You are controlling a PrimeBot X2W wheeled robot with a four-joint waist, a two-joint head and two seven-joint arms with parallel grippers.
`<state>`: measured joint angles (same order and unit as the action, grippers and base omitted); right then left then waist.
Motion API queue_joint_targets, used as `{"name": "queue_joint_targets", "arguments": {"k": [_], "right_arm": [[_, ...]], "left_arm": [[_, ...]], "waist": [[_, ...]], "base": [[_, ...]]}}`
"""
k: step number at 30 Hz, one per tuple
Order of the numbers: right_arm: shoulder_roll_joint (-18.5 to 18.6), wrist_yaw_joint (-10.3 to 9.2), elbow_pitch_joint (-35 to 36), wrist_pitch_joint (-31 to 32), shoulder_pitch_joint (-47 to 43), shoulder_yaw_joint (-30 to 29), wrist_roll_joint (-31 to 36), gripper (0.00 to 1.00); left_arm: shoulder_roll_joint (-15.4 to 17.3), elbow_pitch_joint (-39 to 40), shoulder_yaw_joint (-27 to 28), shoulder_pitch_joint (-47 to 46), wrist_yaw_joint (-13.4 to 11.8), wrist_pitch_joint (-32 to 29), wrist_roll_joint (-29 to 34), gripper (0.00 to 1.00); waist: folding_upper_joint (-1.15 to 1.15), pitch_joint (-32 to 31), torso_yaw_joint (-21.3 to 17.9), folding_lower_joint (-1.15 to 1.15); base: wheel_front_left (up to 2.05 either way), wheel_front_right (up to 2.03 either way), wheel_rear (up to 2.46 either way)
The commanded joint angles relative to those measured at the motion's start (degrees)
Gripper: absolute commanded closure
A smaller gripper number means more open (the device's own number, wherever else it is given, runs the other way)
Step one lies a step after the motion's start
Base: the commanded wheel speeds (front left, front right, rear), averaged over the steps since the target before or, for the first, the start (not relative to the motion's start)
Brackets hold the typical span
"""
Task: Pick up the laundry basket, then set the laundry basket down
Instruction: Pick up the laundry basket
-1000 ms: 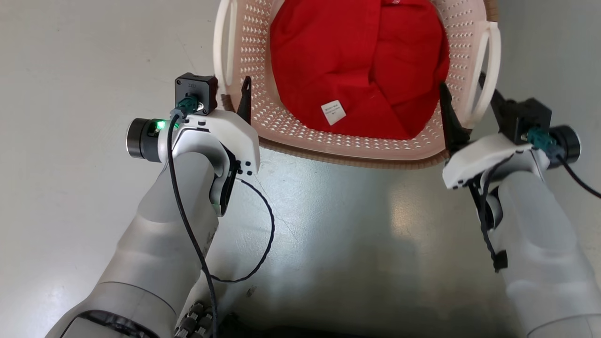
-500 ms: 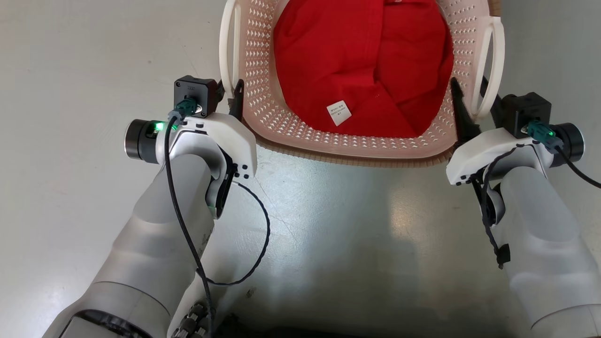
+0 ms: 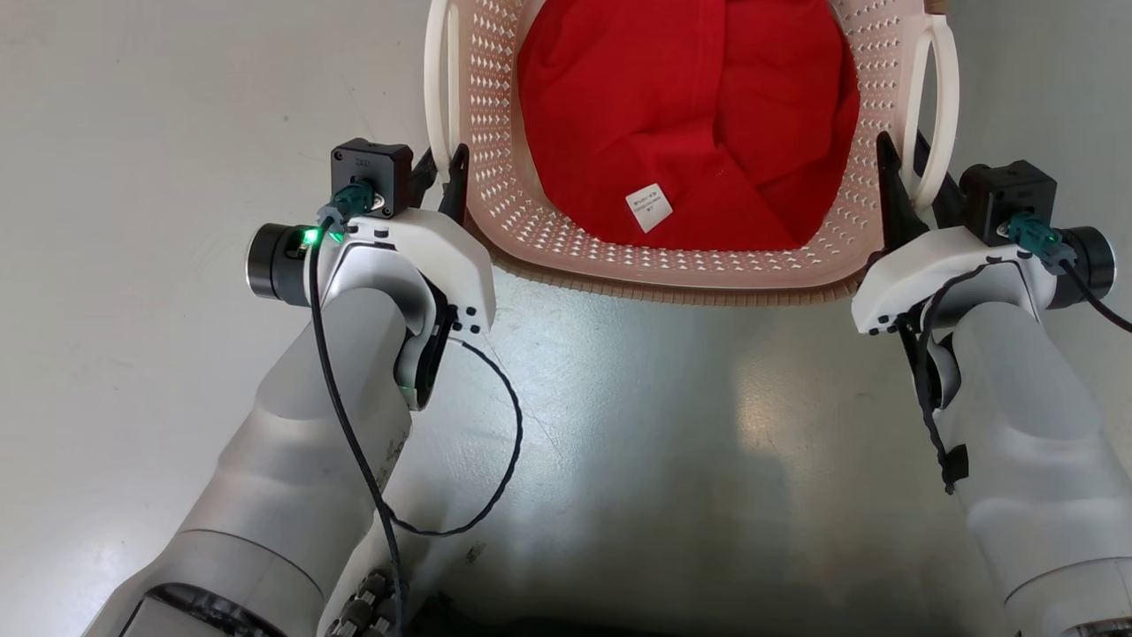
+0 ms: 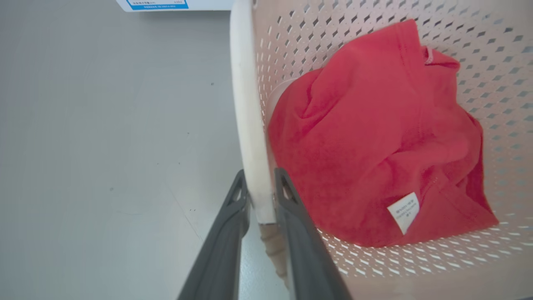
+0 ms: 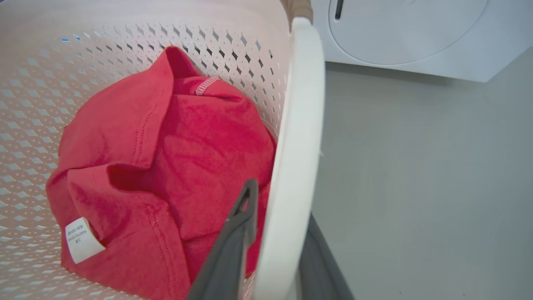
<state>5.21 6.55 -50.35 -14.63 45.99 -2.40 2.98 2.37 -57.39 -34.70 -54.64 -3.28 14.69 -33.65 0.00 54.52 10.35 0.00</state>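
The laundry basket (image 3: 672,285), cream and perforated with a brown woven-look rim, sits at the top middle of the head view with a red garment (image 3: 690,115) in it. My left gripper (image 3: 442,181) is shut on its left loop handle (image 3: 438,88). The left wrist view shows both dark fingers of the left gripper (image 4: 260,185) pressed against that white handle (image 4: 245,104). My right gripper (image 3: 902,181) is shut on the right handle (image 3: 946,106). In the right wrist view the right gripper (image 5: 279,212) has one finger on each side of the handle (image 5: 300,104). The basket's base is hidden.
Pale grey floor (image 3: 672,460) surrounds the basket and lies between my forearms. A white appliance with a round door (image 5: 416,33) stands beyond the basket's far right side. A white box with a blue label (image 4: 166,4) lies past the far left side.
Both grippers have closed from wide open onto the basket's side handles. The basket and both grippers sit slightly higher in the head view than before.
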Motion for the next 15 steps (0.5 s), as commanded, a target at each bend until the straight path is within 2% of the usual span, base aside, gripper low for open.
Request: {"name": "queue_joint_targets", "arguments": {"k": [1, 15], "right_arm": [[-2.34, 0.94, 0.16, -0.37, -1.56, 2.03, 1.19, 1.0], [-2.34, 0.94, -4.4, -0.37, -1.31, 1.87, 0.17, 1.0]], "left_arm": [[0.51, 1.73, 0.12, 0.6, 0.08, 0.31, -0.47, 1.0], [0.51, 1.67, 1.45, 3.74, -0.69, 0.31, -2.23, 1.0]], "waist": [[0.0, -0.13, 0.03, 0.0], [0.0, -4.47, -0.93, 0.0]], "base": [[0.0, 0.0, 0.0], [0.0, 0.0, 0.0]]}}
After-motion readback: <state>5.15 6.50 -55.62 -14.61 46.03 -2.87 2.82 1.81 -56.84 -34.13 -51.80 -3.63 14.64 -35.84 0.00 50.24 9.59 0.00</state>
